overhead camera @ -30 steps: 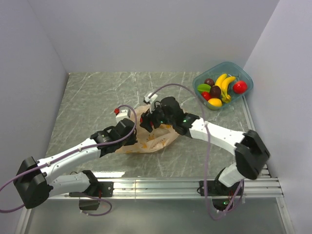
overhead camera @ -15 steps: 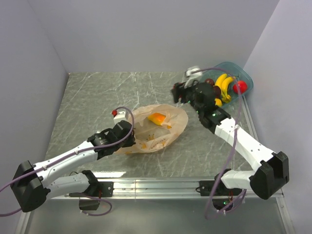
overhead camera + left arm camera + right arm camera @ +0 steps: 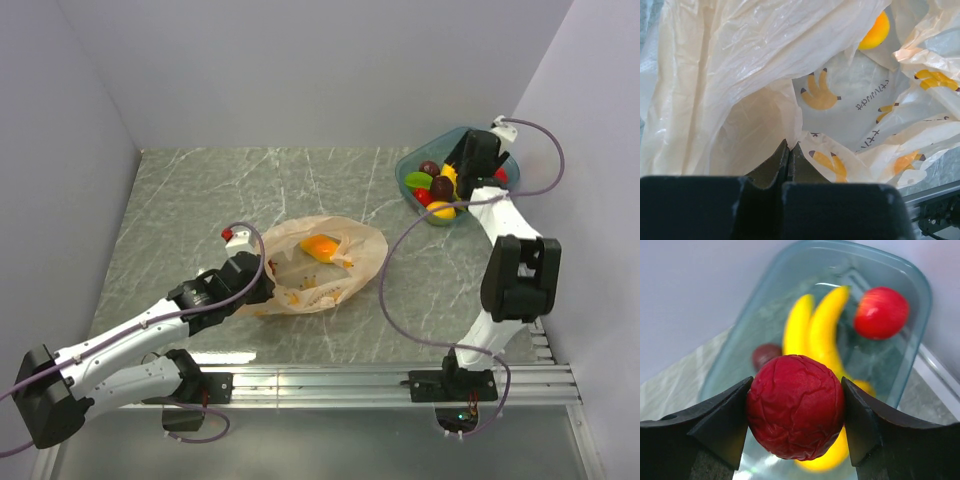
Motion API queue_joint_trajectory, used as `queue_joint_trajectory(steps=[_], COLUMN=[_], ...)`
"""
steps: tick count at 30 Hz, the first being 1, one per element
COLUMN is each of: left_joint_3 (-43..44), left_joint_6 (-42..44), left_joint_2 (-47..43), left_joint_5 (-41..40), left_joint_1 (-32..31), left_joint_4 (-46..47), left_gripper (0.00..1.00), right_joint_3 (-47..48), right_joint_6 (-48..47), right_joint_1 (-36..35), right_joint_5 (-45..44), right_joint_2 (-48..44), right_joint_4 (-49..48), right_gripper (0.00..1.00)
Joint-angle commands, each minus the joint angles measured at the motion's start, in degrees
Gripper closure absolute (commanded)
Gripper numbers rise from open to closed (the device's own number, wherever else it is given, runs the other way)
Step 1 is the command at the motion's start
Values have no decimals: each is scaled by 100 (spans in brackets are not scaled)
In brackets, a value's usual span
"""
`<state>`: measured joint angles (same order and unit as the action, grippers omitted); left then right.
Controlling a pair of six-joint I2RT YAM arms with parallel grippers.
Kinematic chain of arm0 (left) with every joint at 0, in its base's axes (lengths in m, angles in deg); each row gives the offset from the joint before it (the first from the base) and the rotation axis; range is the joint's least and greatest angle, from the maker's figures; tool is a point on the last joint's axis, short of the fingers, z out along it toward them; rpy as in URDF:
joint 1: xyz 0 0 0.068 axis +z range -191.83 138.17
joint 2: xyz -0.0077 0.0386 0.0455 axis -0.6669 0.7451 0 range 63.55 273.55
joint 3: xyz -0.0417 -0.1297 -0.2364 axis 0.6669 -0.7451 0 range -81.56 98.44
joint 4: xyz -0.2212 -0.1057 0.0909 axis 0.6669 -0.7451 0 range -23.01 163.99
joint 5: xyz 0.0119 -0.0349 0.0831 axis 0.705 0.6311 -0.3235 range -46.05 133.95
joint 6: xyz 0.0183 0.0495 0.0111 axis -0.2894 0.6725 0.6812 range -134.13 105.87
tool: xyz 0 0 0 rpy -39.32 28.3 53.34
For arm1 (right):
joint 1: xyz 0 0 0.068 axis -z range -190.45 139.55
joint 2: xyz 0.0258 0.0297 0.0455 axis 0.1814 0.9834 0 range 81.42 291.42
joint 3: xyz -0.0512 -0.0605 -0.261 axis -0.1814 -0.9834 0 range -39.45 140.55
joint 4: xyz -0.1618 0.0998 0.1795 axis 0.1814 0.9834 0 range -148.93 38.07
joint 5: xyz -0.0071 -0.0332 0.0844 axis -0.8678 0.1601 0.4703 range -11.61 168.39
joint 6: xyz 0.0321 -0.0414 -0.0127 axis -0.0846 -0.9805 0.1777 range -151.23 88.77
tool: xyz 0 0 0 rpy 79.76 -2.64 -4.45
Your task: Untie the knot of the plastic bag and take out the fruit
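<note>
1. Lying in the middle of the grey-green marbled table [image 3: 180, 200]: the plastic bag [image 3: 335, 275], flat and crumpled, its mouth spread wide open to the overhead camera.
2. Inside it, toward the far side, a single orange fruit [image 3: 320, 246] (in the left wrist view, a bright round patch at the top edge, half tucked behind film).
3. At the bag's near-left edge, the left gripper [image 3: 788, 150], fingers squeezed together with no gap, pinching a fold of the pale film; creases fanning out from the tips.
4. Printed across the film, orange marks [image 3: 819, 95] with dark tips, plus a line of small dark lettering.
5. Far off at the right rear corner, the right gripper [image 3: 795, 402] held over the teal tub [image 3: 919, 287], clamped on a dark red wrinkled fruit [image 3: 795, 420], one finger pressed against each side.
6. Resting in the tub beneath: two bananas [image 3: 827, 325] side by side, a red apple [image 3: 881, 312] toward the far end, a dark purplish fruit [image 3: 766, 355] beside the bananas, and something yellow, blurred, just under the held fruit.
7. Bag and tub well apart, the bag nearer the arm bases.
</note>
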<state>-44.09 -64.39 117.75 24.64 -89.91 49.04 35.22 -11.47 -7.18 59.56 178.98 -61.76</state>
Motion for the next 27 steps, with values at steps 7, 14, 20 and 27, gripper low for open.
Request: queue_joint_trajectory(steps=[7, 14, 20, 27], left_joint_3=[67, 67, 50, 84], left_joint_6=[104, 95, 87, 43], left_joint_2=[12, 65, 21, 117], left_joint_5=[59, 103, 164, 217], left_joint_1=[9, 17, 9, 9], left_joint_4=[245, 324, 324, 289], left_gripper=[99, 99, 99, 99], right_joint_3=[1681, 1903, 1322, 303], right_joint_6=[633, 677, 607, -357], right_joint_1=[622, 658, 579, -300], right_joint_5=[-648, -666, -473, 440], right_joint_2=[1502, 1653, 1064, -375], right_joint_4=[713, 925, 644, 100], right_gripper=[47, 9, 6, 13])
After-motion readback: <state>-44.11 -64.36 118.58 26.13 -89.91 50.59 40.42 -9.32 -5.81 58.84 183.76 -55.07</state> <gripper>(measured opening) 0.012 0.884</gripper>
